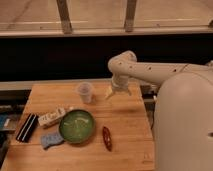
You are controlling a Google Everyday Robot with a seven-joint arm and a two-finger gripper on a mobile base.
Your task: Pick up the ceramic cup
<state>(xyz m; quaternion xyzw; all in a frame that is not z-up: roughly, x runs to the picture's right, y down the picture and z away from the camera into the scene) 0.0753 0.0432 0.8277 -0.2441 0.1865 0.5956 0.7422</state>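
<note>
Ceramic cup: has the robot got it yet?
Not yet. Done: the gripper hangs open beside the ceramic cup, apart from it. In hand: nothing; the cup stands upright on the table. Left: move across, close on it, lift.

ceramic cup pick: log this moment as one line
small pale whitish-grey ceramic cup: upright on wooden table, not held | gripper: open, beside cup, not touching | wide green bowl: apart from cup | stage: approach
</note>
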